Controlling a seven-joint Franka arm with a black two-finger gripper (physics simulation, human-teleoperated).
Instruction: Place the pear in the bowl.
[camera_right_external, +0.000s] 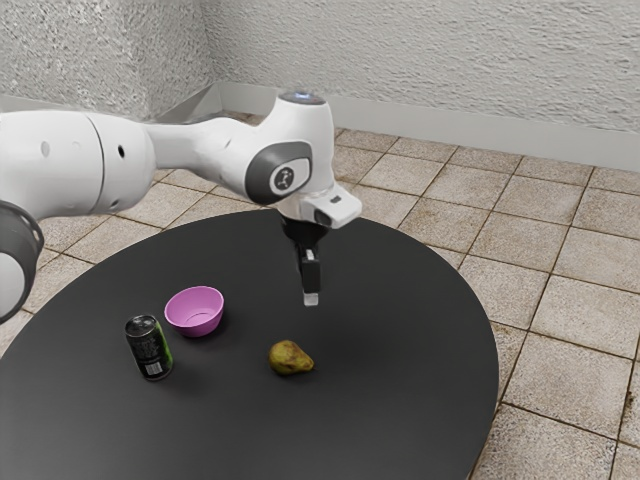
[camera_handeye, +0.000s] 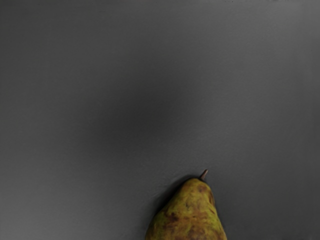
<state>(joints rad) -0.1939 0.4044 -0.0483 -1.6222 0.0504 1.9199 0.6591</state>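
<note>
In the exterior view my gripper (camera_right_external: 311, 297) hangs above the black table, pointing down, apart from the pear. The yellow-brown pear (camera_right_external: 288, 358) lies on its side on the tabletop, its narrow end toward the exterior view's right. The pink bowl (camera_right_external: 195, 314) stands upright on the table, to the exterior view's left of the pear; its visible inside holds nothing. In the wrist view the pear (camera_handeye: 190, 216) shows its stem and narrow end, with its wide end cut off by the picture's edge.
A dark can with a green side (camera_right_external: 150, 348) stands upright close to the bowl, on the exterior view's left. The round black table (camera_right_external: 400, 400) has a curved edge, with floor tiles beyond it.
</note>
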